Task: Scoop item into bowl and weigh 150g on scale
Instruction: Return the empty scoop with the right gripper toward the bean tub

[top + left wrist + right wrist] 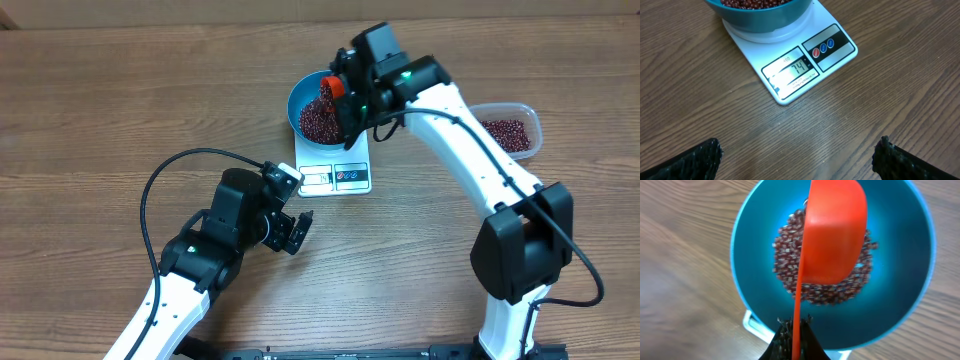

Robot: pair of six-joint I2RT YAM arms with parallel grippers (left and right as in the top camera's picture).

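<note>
Landmark: the scale (335, 172), which carries the bowl (297, 100).

The right fingers (790, 342) are clamped on the handle of an orange scoop (832, 235), held tipped directly above the scale, over the beans (787, 262) in the bowl. The left fingers (298, 232) stand wide apart and hold nothing, on the display side of the scale.

The display (792, 70) reads 74, about half of target.

Risks:
- **Overshoot:** an over-full scoop from the tub (535, 125), right of the scale, would likely overshoot.
- **False reading:** the scoop pressing on the bowl rim could falsify the reading or shift the bowl.
- **Spillage:** beans tipped past the rim would land on the worktop (120, 90), unweighed.
</note>
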